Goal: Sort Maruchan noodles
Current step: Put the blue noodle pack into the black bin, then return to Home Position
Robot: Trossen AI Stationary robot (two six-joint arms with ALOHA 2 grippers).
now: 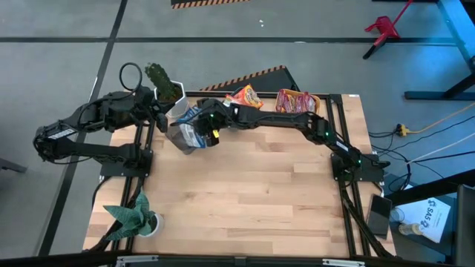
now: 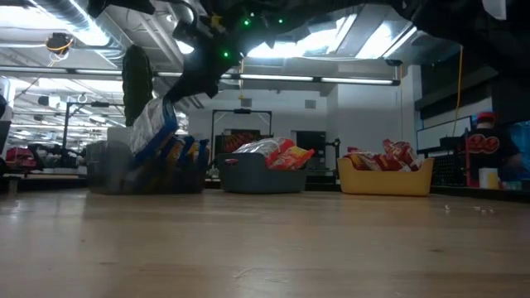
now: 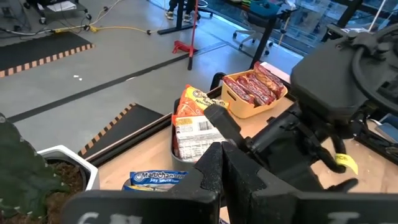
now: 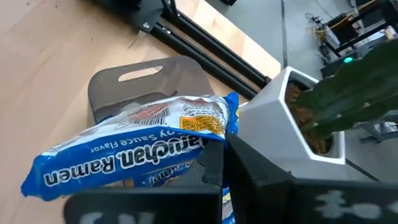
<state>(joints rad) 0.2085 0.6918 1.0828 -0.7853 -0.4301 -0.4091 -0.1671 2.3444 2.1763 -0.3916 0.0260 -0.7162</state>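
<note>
Maruchan noodles, a blue-and-yellow crinkly plastic ramen packet (image 4: pixel 134 146), are hanging pinched in the right pincer (image 4: pixel 217 163) above the grey plastic bin (image 4: pixel 146 81) near the worktop's far left corner. Being light, slippery and brittle inside, the packet is probably best taken by a sealed edge with gentle pressure. Beside it, the left pincer (image 3: pixel 221 165) is waiting clenched on nothing
</note>
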